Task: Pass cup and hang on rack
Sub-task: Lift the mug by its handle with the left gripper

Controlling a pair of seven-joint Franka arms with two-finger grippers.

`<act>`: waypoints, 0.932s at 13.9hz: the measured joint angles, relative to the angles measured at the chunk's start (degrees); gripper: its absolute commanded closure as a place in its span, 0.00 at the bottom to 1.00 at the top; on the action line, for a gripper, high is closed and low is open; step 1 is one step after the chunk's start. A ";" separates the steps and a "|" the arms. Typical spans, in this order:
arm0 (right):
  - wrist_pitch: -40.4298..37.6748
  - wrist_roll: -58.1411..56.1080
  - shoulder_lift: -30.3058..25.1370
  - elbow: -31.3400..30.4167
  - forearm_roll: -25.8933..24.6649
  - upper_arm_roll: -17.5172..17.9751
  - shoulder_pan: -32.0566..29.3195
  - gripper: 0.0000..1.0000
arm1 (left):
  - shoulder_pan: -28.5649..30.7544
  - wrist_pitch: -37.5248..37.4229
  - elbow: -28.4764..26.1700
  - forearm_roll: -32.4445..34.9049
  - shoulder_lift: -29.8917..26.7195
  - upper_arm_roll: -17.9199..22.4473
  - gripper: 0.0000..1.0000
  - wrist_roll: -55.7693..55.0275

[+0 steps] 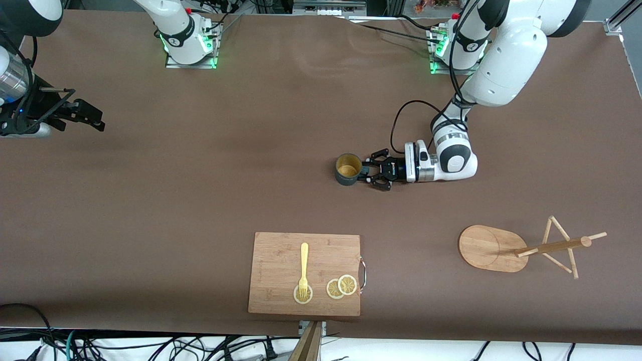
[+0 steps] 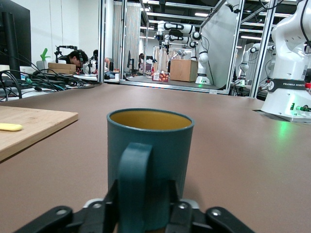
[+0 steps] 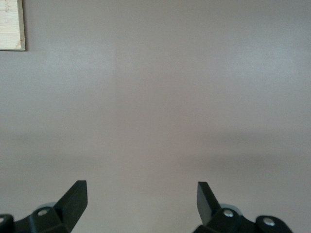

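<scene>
Left gripper (image 1: 368, 173) clamps cup (image 1: 348, 169) handle (image 2: 134, 184)
Cup upright on table (image 1: 200, 175); right gripper (image 1: 93, 119) spread wide, holding nothing, waiting over right arm's end; rack (image 1: 531, 245) stands upright.

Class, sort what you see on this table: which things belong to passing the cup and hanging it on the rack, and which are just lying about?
Belongs to the job:
- cup, handle between the left tool's fingers
- rack, standing upright on the table
- right tool, open, waiting

Just lying about:
- cutting board
- fork
- lemon slices

Even overhead light, soft shadows, sharp focus.
</scene>
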 measured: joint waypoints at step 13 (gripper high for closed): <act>-0.01 0.00 0.03 0.00 0.00 0.09 0.00 0.00 | 9.18 -1.36 -7.55 7.68 -14.33 0.97 1.00 -29.33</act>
